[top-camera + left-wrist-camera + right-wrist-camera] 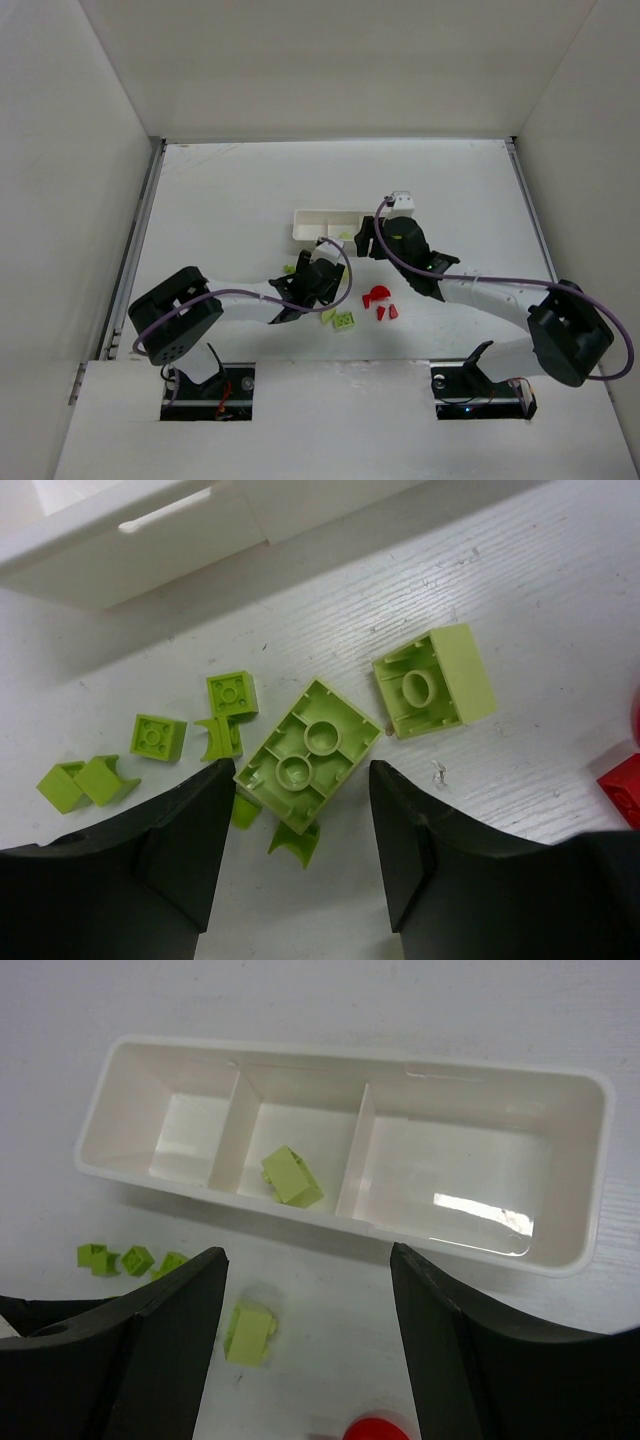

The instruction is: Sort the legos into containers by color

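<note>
The white three-compartment tray (312, 214) lies at mid-table. In the right wrist view its middle compartment holds one lime-green brick (291, 1175); the two outer compartments hold nothing. My right gripper (308, 1260) is open and empty, just in front of the tray's near wall (300, 1222). My left gripper (302, 805) is open, low over the table. An upside-down green brick (308, 752) lies just ahead of its fingertips, touching neither. A second green brick (435, 680) and several tiny green pieces (158, 736) lie around it. Red pieces (378, 297) lie right of the left gripper (318, 278).
More green bricks (344, 321) lie toward the front edge of the table. One green brick (249, 1332) lies on the table by my right gripper's left finger, and a red piece (375, 1428) sits below the jaws. White walls enclose the table on three sides.
</note>
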Robot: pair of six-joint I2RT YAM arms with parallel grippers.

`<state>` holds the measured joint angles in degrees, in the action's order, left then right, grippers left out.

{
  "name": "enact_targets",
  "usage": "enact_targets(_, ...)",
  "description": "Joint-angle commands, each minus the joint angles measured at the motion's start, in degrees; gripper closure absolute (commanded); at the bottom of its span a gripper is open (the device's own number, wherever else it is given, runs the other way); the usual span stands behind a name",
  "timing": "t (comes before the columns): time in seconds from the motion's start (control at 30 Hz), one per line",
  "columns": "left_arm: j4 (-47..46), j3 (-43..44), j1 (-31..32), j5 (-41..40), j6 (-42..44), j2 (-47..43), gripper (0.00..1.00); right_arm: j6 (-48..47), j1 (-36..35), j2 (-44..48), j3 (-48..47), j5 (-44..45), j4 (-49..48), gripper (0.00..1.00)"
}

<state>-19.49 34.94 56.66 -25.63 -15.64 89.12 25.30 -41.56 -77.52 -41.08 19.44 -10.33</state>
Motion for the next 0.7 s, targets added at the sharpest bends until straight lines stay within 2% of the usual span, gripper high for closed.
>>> enact_targets(0.0, -1.9, 1.5, 0.2, -1.9, 0.4, -2.7, 0.44, -0.1, 0.0, -0.8, -0.5, -0.4, -3.3, 0.28)
enact_targets(0.3, -2.1, 3.9, 0.2, -2.1, 2.5, 0.9, 0.41, -0.2, -0.2, -0.1, -0.1, -0.3, -3.6, 0.27)
enact_targets(0.67, -1.3, 4.6, 0.3, -2.1, 2.9, 2.6, 0.59, 0.4, 0.6, 1.7, 1.0, -0.3, -3.6, 0.27)
